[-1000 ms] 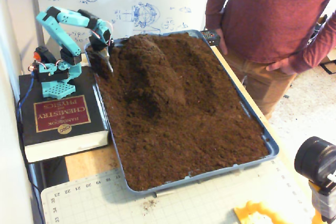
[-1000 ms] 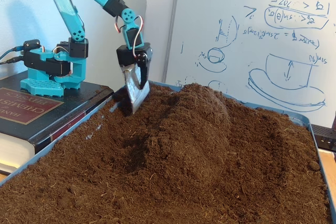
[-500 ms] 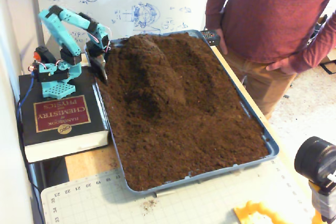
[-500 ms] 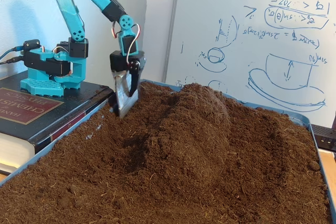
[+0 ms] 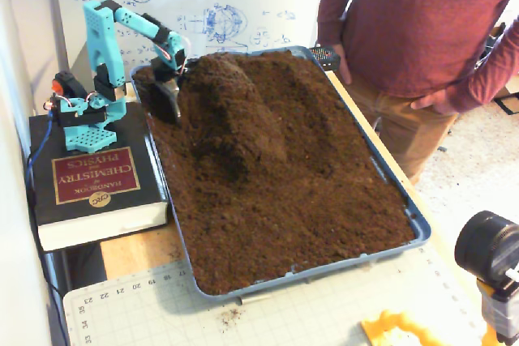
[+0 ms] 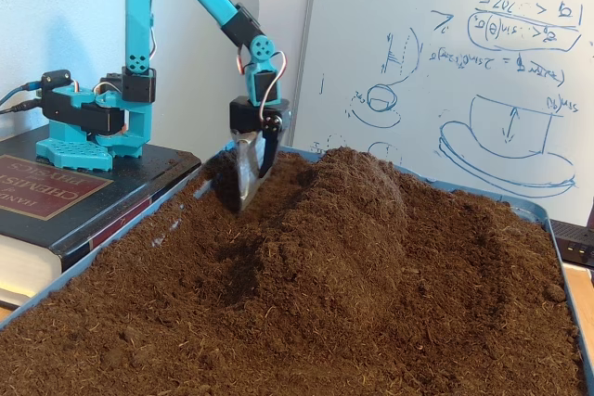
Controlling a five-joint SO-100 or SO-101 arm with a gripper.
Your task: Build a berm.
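The berm (image 5: 235, 111) is a long rounded ridge of dark brown soil running from the tray's back edge toward its middle; it also shows in the other fixed view (image 6: 357, 220). My gripper (image 5: 168, 101) is shut on a metal scoop (image 6: 247, 173) that points down. The scoop's tip touches the soil just left of the ridge's far end, at the tray's back left corner. Flat soil (image 5: 308, 216) fills the remaining part of the blue tray (image 5: 422, 228).
My teal arm base (image 5: 81, 119) stands on a thick chemistry handbook (image 5: 89, 180) left of the tray. A person (image 5: 413, 30) stands at the tray's right side. A whiteboard (image 6: 445, 71) is behind. A cutting mat (image 5: 284, 313), a black camera (image 5: 486, 249) and a yellow piece (image 5: 397, 331) lie in front.
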